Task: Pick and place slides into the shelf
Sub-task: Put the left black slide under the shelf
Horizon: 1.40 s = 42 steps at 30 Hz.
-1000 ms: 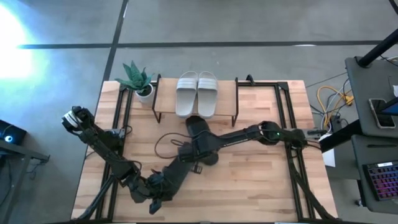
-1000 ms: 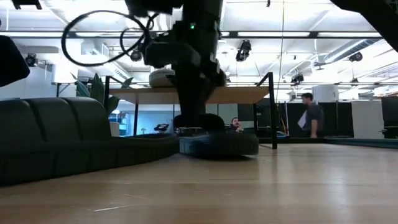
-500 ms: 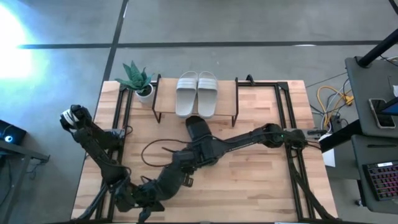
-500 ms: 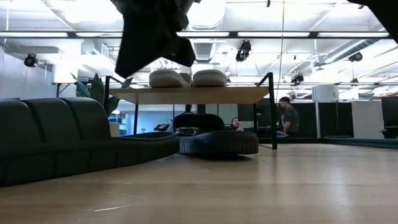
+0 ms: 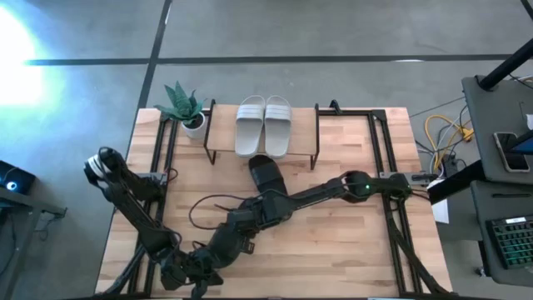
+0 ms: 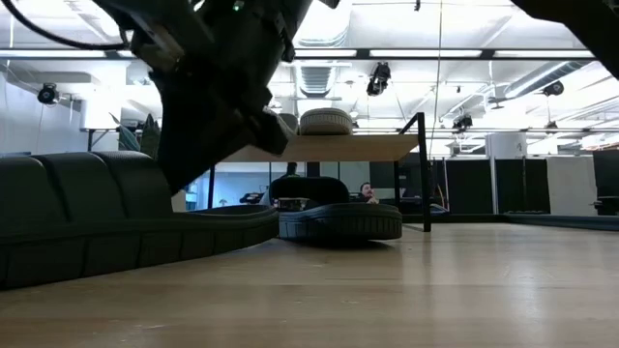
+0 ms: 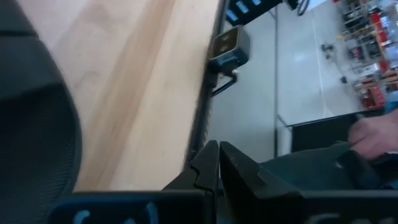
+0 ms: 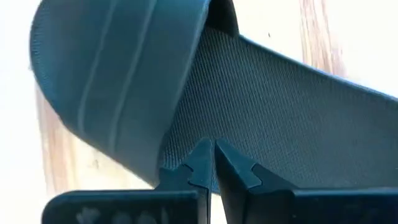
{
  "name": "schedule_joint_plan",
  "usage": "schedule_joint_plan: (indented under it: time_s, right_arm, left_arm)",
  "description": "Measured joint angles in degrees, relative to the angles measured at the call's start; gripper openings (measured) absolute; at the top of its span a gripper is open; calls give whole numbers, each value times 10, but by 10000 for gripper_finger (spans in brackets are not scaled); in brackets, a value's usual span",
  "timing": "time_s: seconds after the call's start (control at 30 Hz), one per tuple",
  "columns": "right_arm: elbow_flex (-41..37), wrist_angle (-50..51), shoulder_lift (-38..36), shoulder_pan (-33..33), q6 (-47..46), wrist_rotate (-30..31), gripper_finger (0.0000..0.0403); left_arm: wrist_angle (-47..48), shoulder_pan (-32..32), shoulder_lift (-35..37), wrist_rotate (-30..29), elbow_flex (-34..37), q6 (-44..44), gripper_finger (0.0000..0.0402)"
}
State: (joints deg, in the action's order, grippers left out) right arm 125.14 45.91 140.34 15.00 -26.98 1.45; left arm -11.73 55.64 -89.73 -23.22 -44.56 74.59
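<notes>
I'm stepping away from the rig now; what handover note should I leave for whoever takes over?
Left claw: shut, empty, near the table edge opposite the shelf.
Right claw: shut, empty, just above one black slide.
Done: grey-white pair sits on the shelf top.
Other black slide lies on the table at the shelf's front.
Left: place both black slides.

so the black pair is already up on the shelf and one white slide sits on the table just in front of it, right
No, the colours are swapped. The high view shows the white pair on the shelf, and it is one black slide that sits on the table just in front of it.
</notes>
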Motion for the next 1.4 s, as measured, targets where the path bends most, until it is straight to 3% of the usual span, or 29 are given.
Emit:
schedule_joint_plan:
  time_s: [0.1,0.43,0.7,0.83,0.97,1.07,1.23,1.4]
  right_arm:
    - [0,0,3,0,3,-14,13]
    - [0,-70,5,26,2,-178,13]
    - [1,-102,5,38,4,-179,13]
    - [1,-61,4,34,-11,-131,13]
    - [1,-19,-2,30,-21,-47,13]
    - [1,-12,-10,25,-26,9,13]
    - [1,-12,-13,9,-30,16,13]
    - [1,-14,-13,-1,-30,18,13]
  left_arm:
    - [12,-5,-8,-14,2,-16,0]
    - [34,-41,16,-125,57,-32,0]
    - [42,-78,76,-175,100,-72,0]
    - [49,-80,132,-204,103,-107,0]
    - [58,-63,182,-191,103,-104,0]
    - [58,-42,195,-131,103,-64,0]
    - [68,12,151,-25,97,-1,0]
    - [117,24,88,-8,71,6,0]
